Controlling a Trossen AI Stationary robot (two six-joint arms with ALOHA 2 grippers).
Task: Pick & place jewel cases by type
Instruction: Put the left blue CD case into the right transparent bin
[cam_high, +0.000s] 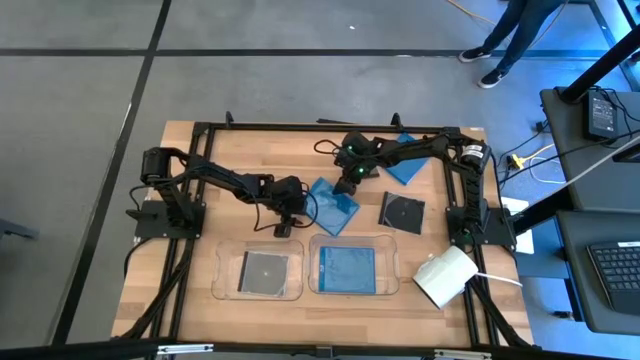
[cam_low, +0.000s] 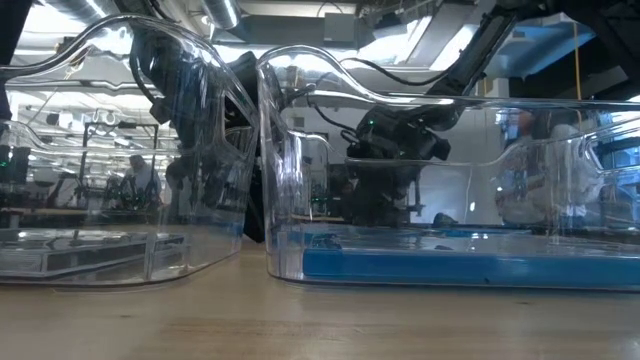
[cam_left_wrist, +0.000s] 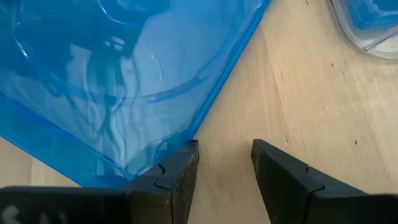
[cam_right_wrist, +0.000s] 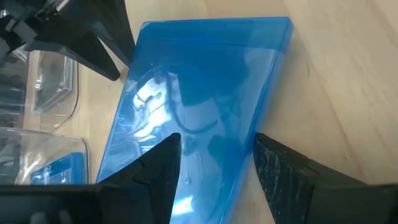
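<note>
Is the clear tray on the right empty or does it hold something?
Not empty. The right clear tray holds a blue jewel case lying flat inside.

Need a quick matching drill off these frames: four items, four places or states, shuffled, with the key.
Things
1. black jewel case on the bare wood
2. blue jewel case in a tray
3. white box
4. left gripper

Places or states
A. inside the right clear tray
B. near the right arm's base, at the table's front right
C. open, just behind the left clear tray
D. right of the loose blue jewel case at mid-table

Pairs: 1-D, 2-A, 3-B, 4-C
</note>
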